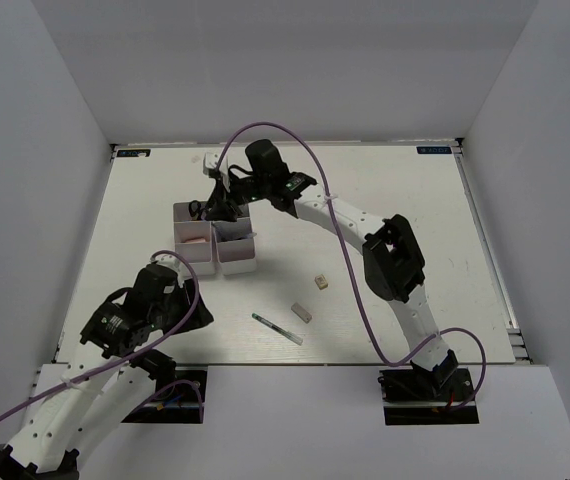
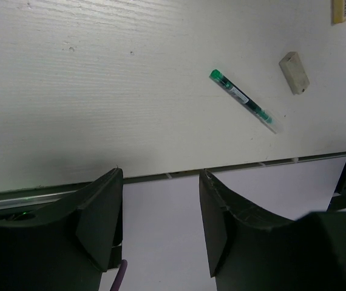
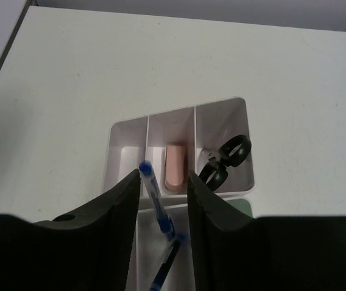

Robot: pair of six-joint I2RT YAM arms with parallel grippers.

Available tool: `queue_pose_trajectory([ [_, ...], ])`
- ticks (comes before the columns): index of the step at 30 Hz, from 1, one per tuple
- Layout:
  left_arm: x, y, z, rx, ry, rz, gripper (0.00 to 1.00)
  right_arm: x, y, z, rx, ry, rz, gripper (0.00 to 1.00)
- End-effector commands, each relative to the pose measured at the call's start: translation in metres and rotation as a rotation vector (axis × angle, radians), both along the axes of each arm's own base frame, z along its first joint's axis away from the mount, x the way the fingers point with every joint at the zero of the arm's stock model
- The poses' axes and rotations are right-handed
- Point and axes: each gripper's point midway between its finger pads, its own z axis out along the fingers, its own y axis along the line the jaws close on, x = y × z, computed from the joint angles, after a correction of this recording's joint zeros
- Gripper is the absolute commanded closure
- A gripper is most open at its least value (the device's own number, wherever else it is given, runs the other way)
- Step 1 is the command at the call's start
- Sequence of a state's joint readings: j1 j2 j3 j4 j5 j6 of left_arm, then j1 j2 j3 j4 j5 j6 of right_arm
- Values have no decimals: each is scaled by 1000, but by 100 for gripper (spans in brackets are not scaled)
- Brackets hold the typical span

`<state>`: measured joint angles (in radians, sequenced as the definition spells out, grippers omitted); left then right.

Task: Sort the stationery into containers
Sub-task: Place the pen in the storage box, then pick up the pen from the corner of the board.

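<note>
Two pale divided trays, the containers, stand side by side, left and right. My right gripper hovers over them, jaws open. A blue pen slants loose between the fingers over the near tray, above a darker pen. The far tray holds a pink eraser and black-handled scissors. On the table lie a green-capped pen, a grey eraser and a beige eraser. My left gripper is open and empty near the table's front edge.
White walls enclose the table on three sides. The front edge of the table runs just under my left fingertips. A purple cable arcs over the right arm.
</note>
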<state>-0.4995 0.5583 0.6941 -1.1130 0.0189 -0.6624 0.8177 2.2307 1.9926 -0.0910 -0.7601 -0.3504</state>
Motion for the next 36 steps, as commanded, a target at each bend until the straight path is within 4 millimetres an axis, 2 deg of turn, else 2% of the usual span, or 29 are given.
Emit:
queue_pose_trajectory([
  [1, 2, -4, 3, -20, -21, -18, 37, -1, -1, 20, 39, -41, 15, 58],
  [4, 1, -6, 5, -24, -20, -26, 38, -1, -5, 26, 37, -38, 7, 56],
  [6, 2, -9, 6, -39, -25, -36, 48, -3, -8, 28, 24, -25, -2, 56],
  [8, 3, -12, 8, -52, -22, -41, 61, -4, -13, 47, 32, -18, -22, 67],
  [9, 3, -18, 9, -79, -15, -57, 75, -3, -19, 66, 38, -22, -63, 76],
  [10, 3, -21, 10, -89, -8, -68, 81, 1, -26, 69, 2, -6, -122, 100],
  [11, 3, -25, 9, -98, 8, -75, 87, 1, -36, 68, -45, 27, -164, 100],
  [12, 4, -34, 8, -128, 30, -97, 100, 15, -49, 68, -91, 50, -300, 100],
  [13, 6, -38, 6, -140, 50, -89, 100, 6, -75, 76, -159, 71, -360, 100],
  [14, 9, -43, 5, -146, 52, -95, 100, 21, -96, 60, -235, 55, -492, 100],
  [15, 8, -46, -1, -135, 85, -79, 100, 10, -118, 64, -252, 89, -541, 100],
  [16, 11, -52, 1, -141, 72, -89, 100, 8, -140, 49, -319, 133, -574, 95],
  [17, 16, -51, -3, -119, 62, -66, 100, 7, -161, 26, -391, 177, -612, 49],
  [18, 21, -47, -14, -61, 86, -31, 91, -3, -174, 21, -424, 212, -610, 37],
  [19, 18, -57, -16, -67, 106, -26, 83, -11, -200, 2, -513, 290, -629, 34],
  [20, 20, -55, -22, -31, 111, 5, 75, -24, -220, -13, -570, 387, -619, 42],
  [21, 25, -55, -29, 2, 133, 54, 69, -29, -241, -28, -614, 455, -647, 58],
  [22, 25, -64, -36, 41, 140, 62, 53, -33, -249, -33, -628, 504, -669, 82],
  [23, 28, -66, -41, 81, 153, 83, 44, -35, -275, -51, -660, 593, -739, 100],
  [24, 29, -69, -50, 127, 151, 126, 34, -43, -284, -58, -670, 639, -748, 100],
  [25, 34, -79, -43, 121, 117, 160, 31, -44, -288, -59, -654, 675, -764, 100],
  [26, 31, -86, -50, 140, 128, 175, 31, -43, -302, -64, -642, 700, -795, 84],
  [27, 36, -92, -50, 140, 101, 195, 30, -52, -305, -70, -643, 742, -781, 81],
  [28, 39, -102, -54, 126, 112, 246, 29, -55, -309, -68, -626, 757, -788, 81],
  [29, 39, -109, -57, 112, 105, 247, 29, -63, -318, -77, -620, 800, -799, 79],
  [31, 44, -114, -64, 103, 104, 323, 30, -65, -321, -70, -563, 790, -809, 79],
  [33, 47, -118, -68, 94, 100, 343, 32, -72, -331, -83, -564, 812, -827, 79],
  [34, 49, -122, -74, 90, 108, 362, 32, -71, -331, -76, -532, 783, -829, 79],
  [36, 52, -127, -79, 83, 109, 373, 32, -75, -336, -82, -524, 798, -834, 79],
])
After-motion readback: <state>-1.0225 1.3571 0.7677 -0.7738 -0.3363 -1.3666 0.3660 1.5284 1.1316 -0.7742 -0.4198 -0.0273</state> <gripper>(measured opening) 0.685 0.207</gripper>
